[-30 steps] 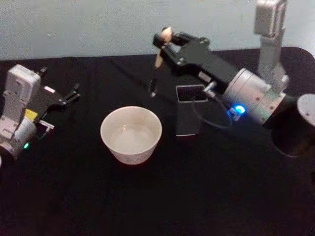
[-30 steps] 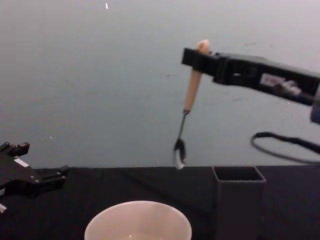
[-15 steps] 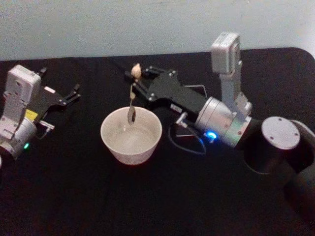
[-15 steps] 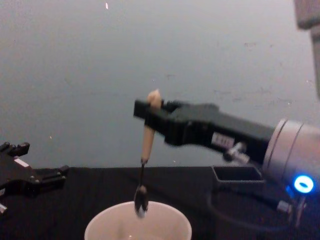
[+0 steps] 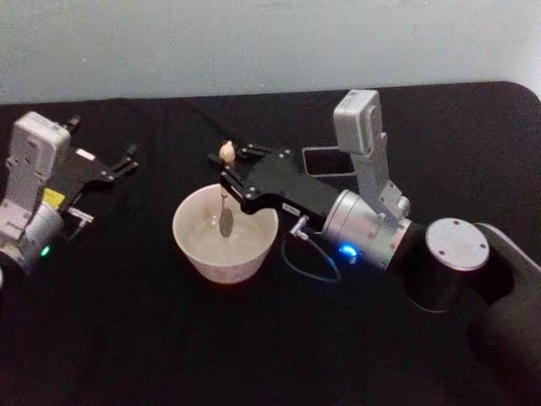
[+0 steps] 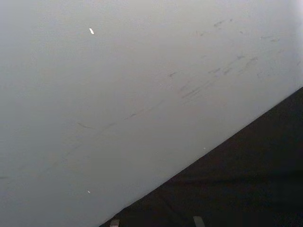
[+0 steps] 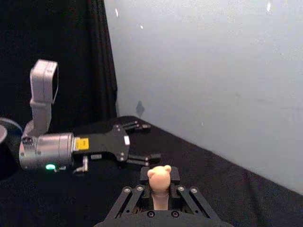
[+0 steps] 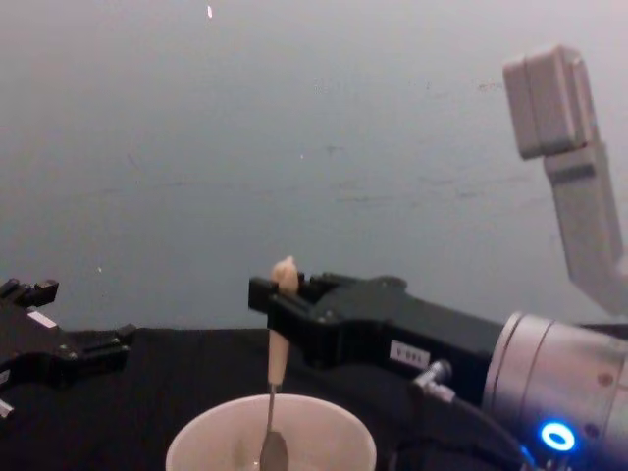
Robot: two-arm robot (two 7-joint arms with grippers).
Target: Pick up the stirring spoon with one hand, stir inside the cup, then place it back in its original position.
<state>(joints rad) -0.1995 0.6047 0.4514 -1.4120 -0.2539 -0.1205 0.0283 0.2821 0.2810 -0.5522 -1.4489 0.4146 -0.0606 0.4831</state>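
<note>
The cream-white cup [image 5: 211, 260] stands left of the table's centre, seen from the side as the cup [image 8: 339, 424]. My right gripper [image 5: 226, 172] reaches over the cup's rim and is shut on the beige handle of the stirring spoon [image 5: 226, 220]. The spoon [image 8: 276, 355] hangs upright, its metal bowl down inside the cup. The right wrist view shows the knobby handle tip [image 7: 159, 175] clamped between the fingers. My left gripper [image 5: 127, 160] is held open above the table at the far left, apart from the cup.
The dark grey square holder box [image 5: 328, 161] stands behind my right arm, right of the cup. A black cloth covers the table, with a pale wall behind it. My right arm's body fills the right side of the table.
My right gripper has carried the spoon leftward from above the holder box to over the cup, then lowered it until its bowl is inside. The left arm has not moved.
</note>
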